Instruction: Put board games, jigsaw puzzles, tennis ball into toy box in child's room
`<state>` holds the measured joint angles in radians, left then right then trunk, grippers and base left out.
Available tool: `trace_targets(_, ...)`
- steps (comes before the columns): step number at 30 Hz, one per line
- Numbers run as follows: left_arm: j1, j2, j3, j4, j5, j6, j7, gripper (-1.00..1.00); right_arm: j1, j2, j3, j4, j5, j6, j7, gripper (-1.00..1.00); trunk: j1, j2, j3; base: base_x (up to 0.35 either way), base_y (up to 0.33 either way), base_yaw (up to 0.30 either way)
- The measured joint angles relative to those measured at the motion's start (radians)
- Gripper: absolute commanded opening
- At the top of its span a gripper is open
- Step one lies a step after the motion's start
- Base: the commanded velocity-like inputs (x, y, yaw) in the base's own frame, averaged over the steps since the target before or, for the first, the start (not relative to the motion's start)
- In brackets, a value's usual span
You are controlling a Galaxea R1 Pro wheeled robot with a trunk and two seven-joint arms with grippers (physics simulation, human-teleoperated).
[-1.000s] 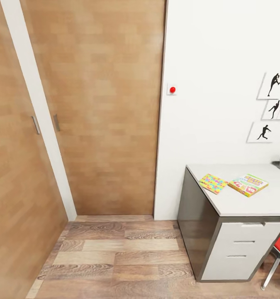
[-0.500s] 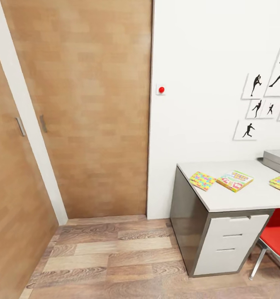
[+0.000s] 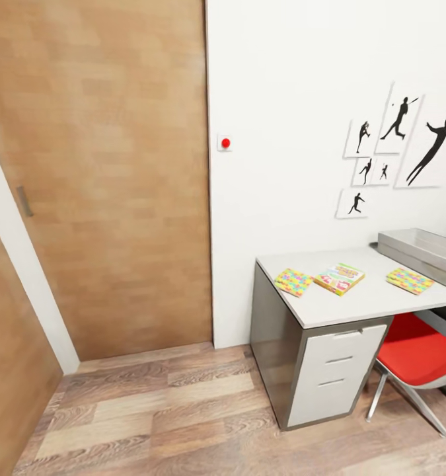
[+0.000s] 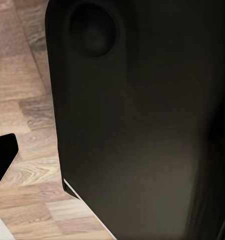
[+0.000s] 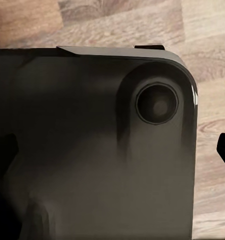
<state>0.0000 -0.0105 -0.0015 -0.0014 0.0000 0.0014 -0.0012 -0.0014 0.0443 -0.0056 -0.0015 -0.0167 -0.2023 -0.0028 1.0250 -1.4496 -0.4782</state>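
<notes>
Wood dominates the head view: a tall brown door (image 3: 117, 178) and plank floor (image 3: 156, 410) take up the near side of the child's room, with a white wall (image 3: 289, 99) carrying black ballplayer silhouettes (image 3: 398, 145) and a small red button (image 3: 225, 143). Against that wall stands the table (image 3: 355, 304), its white top lying past the drawer fronts (image 3: 335, 377), and a red chair (image 3: 417, 354) is tucked under it, so the desk edge is likely easiest to reach from the drawer end. At the back of the tabletop sits the toy box (image 3: 421, 254), grey and lidless, cut off by the picture's edge, so its inside cannot be judged. Flat on the top lie one of the board games (image 3: 339, 278), the red, green and yellow one, between the two jigsaw puzzles: one (image 3: 293, 282) near the corner, the other (image 3: 409, 280) just in front of the bin. All three lie apart from each other and outside the box, so none of this work seems done. Both wrist views look down on dark robot bodywork (image 4: 142, 125) over floorboards, probably because the arms hang tucked for driving; whether either set of fingers is spread or closed cannot be told. The tennis ball, bed and other games are not to be made out.
</notes>
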Motion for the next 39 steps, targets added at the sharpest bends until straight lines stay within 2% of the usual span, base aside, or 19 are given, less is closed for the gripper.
trace_targets(27, 0.0, -0.006, 0.004, 0.0, 0.002, -0.001, -0.005, 1.0, 0.0, 0.0, 0.0, 0.0, 0.0, 0.001, 0.0, 1.0, 0.0, 0.0, 0.0, 0.0, 0.0, -0.259)
trace_targets(32, 0.0, -0.005, 0.006, 0.0, 0.002, -0.02, -0.008, 1.0, 0.0, 0.0, 0.0, 0.0, -0.001, 0.0, 0.0, 1.0, -0.019, 0.035, 0.016, 0.0, 0.0, -0.199)
trace_targets(39, 0.0, -0.003, 0.004, 0.0, 0.0, -0.057, -0.008, 1.0, 0.0, 0.0, -0.001, 0.0, -0.002, 0.0, -0.001, 1.0, -0.046, 0.084, 0.038, 0.0, 0.0, -0.038)
